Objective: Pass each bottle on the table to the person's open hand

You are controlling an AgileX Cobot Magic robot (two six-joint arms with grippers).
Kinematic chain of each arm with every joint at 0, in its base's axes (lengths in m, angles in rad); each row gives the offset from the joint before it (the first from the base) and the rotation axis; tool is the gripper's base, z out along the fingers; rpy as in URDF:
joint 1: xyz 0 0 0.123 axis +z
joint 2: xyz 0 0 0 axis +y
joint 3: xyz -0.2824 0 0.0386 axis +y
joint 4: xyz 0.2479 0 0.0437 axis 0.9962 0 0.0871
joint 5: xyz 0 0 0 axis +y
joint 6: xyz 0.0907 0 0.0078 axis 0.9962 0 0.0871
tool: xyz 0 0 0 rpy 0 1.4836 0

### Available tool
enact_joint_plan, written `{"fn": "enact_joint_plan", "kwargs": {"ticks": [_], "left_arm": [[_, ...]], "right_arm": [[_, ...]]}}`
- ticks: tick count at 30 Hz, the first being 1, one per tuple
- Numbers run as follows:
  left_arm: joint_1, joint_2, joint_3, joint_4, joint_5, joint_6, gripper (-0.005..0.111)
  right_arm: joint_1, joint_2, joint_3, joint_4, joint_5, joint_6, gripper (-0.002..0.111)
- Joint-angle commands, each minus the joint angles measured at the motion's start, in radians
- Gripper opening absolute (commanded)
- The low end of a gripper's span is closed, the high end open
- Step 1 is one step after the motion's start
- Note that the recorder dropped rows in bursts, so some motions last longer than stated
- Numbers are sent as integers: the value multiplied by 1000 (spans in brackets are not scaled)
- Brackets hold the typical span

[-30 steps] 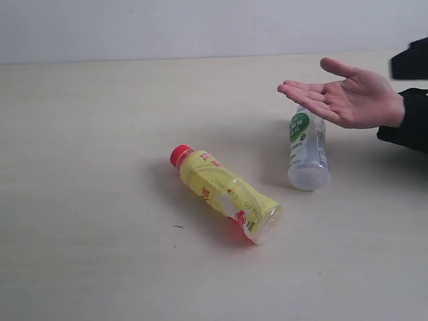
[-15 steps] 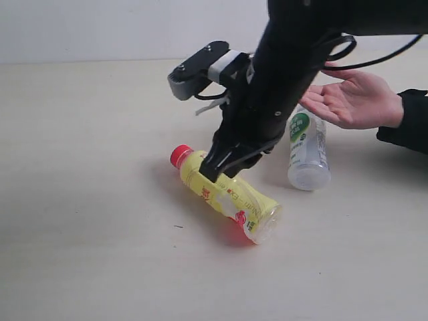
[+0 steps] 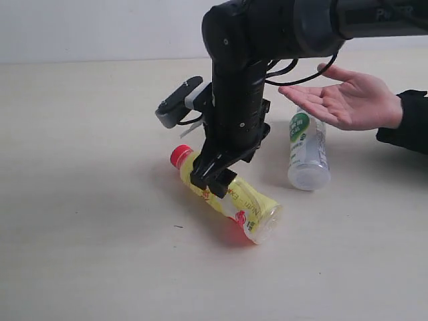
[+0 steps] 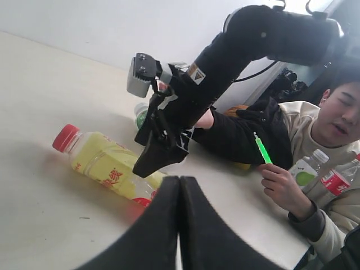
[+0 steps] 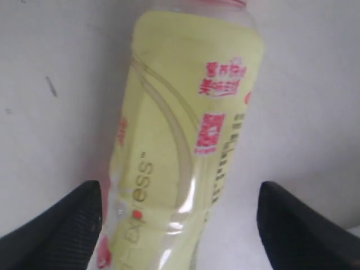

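Note:
A yellow-labelled bottle [image 3: 253, 206] with a red cap lies on its side in the middle of the table [image 3: 80, 200]. My right gripper [image 3: 212, 179] hangs just over its middle, open, one finger on each side of the bottle [image 5: 185, 124]; the fingers [image 5: 56, 225] do not touch it. A white bottle with a green mark [image 3: 307, 150] lies to the right, below the person's open hand [image 3: 348, 100]. My left gripper [image 4: 180, 183] is shut and empty, off to the side, facing the yellow bottle [image 4: 104, 163]. It does not show in the exterior view.
The right arm [image 3: 241, 80] reaches in from the upper right, in front of the hand. In the left wrist view a seated person [image 4: 337, 118] past the table edge has a white bottle [image 4: 305, 170] and a red-labelled bottle [image 4: 337, 183] by the chest.
The right arm, out of view a second ago, has come in from the upper right and lowered over the yellow bottle while its jaws opened wide. The bottles have not moved.

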Motion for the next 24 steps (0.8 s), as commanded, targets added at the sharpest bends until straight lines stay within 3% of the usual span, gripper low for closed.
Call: {"fn": "enact_joint_plan", "kwargs": {"ticks": [1,16,20,24], "left_arm": [[0,-6,0,-5,-1,4,0],[0,-6,0,-5,-1,4,0],[0,-6,0,-5,-1,4,0],[0,-6,0,-5,-1,4,0]], "right_arm": [[4,35,-8,-87,-38,34,73],[4,138,-8,-54,-91,34,69],[4,143,-8,-63,-93,77,51],[4,101,-8,-60,-85,133,17]]}}
